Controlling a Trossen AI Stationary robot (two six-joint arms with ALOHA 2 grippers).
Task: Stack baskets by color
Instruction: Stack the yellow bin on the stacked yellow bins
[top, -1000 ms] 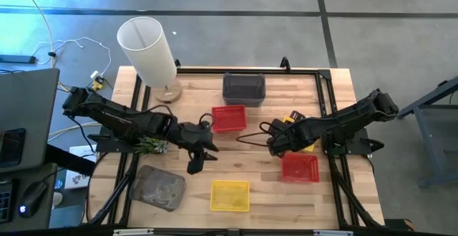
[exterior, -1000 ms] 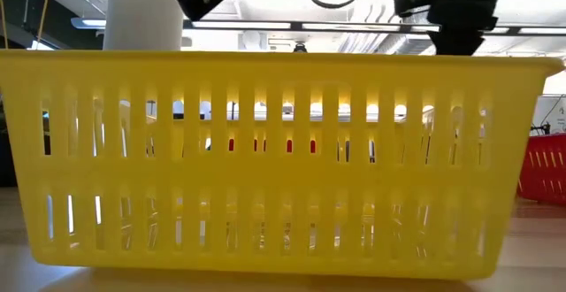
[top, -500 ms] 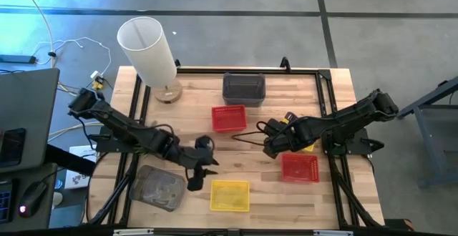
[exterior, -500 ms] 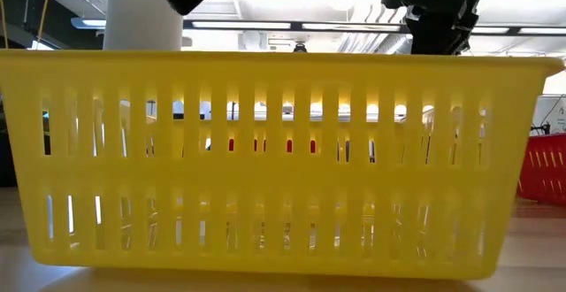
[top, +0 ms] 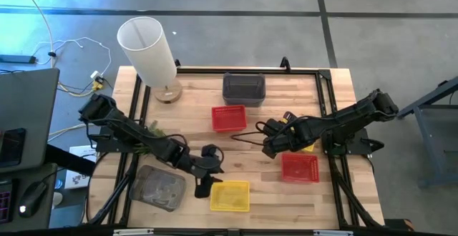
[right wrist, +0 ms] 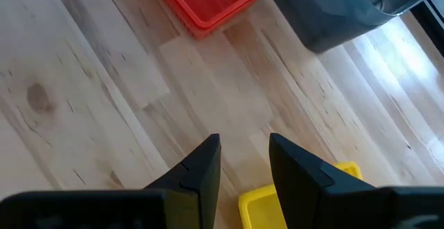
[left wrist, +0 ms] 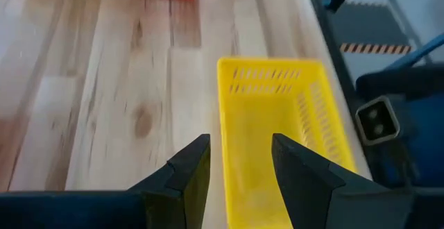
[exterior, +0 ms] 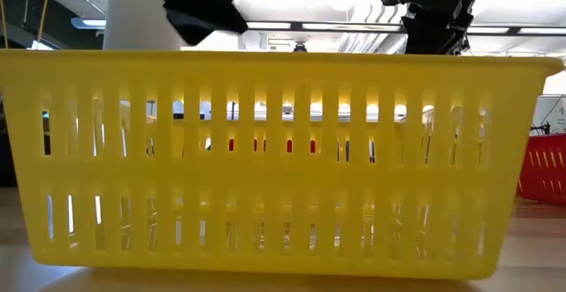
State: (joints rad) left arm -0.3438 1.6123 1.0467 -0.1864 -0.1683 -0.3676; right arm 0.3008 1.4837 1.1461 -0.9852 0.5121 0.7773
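Note:
A yellow basket (top: 230, 195) rests bottom down near the table's front edge. My left gripper (top: 207, 182) hangs open just above its left end; in the left wrist view the fingers stand either side of one long wall (left wrist: 223, 118) without touching it. My right gripper (top: 267, 148) hovers open and empty over bare wood at centre right, with a second yellow basket (right wrist: 274, 201) partly under that arm. One red basket (top: 229, 118) sits at centre, another (top: 299, 168) at right. A dark grey basket (top: 244, 88) stands at the back and another (top: 159, 188) at front left.
A tall white cylinder on a wooden base (top: 148, 50) stands at the back left. A green leafy clump (top: 152, 132) lies under my left arm. Black frame rails run along the table's left and right sides. Bare wood lies between the centre red basket and the front yellow one.
My left gripper has swung toward the table's near edge and somewhat rightward while sinking, from beside the centre red basket to above the front yellow basket's left end, staying open. My right gripper has tipped a little in place. No basket has moved.

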